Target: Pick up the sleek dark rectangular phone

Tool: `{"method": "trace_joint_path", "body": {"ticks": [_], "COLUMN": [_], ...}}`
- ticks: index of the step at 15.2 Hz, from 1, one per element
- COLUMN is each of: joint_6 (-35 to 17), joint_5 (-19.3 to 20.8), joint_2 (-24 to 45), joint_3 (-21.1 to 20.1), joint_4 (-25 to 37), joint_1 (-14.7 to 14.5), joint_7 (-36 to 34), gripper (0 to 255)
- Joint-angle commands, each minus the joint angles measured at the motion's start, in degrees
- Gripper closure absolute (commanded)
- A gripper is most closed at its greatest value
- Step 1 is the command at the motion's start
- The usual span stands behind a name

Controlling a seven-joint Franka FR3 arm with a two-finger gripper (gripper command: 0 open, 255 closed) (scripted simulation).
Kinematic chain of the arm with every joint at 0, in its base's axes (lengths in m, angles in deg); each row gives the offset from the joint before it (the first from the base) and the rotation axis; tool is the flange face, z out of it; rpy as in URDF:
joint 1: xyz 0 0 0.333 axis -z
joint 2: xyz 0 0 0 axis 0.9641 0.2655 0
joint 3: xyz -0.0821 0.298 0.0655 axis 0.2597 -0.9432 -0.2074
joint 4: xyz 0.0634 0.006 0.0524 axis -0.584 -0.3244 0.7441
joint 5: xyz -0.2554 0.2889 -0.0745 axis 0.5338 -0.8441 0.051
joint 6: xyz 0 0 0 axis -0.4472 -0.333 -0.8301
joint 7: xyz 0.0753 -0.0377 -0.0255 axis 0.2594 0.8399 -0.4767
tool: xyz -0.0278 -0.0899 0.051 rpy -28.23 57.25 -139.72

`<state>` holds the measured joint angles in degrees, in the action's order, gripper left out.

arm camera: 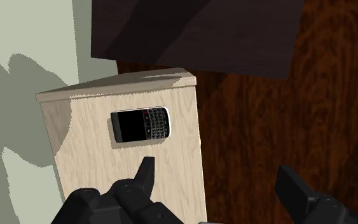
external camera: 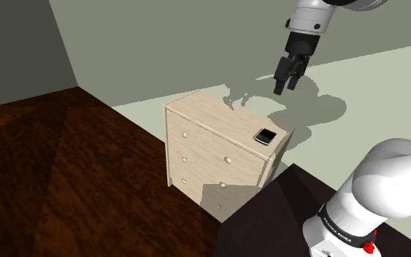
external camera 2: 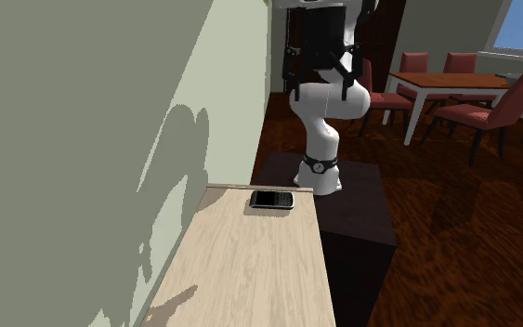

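The phone (arm camera: 140, 125), a dark rectangular slab with a black screen and a small keypad at one end, is seen lying flat on the top of a pale wood-grained chest of drawers (external camera: 211, 150), near the end of that top closest to the robot's dark stand (external camera: 269, 219). The chest is set against a pale green wall (external camera: 196, 44) on a dark wooden floor (external camera: 65, 182). The hand (external camera: 286, 87) is held well above the chest and apart from the phone, with its fingers (arm camera: 147, 173) spread wide and nothing between them. In the wrist view the phone is framed ahead of the fingers, nearer to one finger than centred between the two. The approach is judged to be the step in hand, since no contact has been made and no grasp is yet begun. For the next move, the hand would need to be lowered over the phone and centred on it. The fingers would then be set across its narrower width, so that the thin body can be pinched by its long edges close to the surface. No brand or label can be read on the phone. White lettering is carried on a dark band of the arm (external camera: 386, 190) low down, and it reads FRANKA EMIKA.
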<state>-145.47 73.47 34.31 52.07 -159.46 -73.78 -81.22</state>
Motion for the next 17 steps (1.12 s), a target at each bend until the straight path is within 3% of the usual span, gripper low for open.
{"method": "trace_joint_path", "body": {"ticks": [1, 17], "joint_6": [0.0, -35.25], "joint_5": [0.0, -4.77], "joint_2": [0.0, 14.52], "joint_3": [0.0, -6.69], "joint_4": [0.0, -18.21], "joint_1": [0.0, 19.08], "joint_7": [0.0, -47.72], "gripper": [0, 0]}}
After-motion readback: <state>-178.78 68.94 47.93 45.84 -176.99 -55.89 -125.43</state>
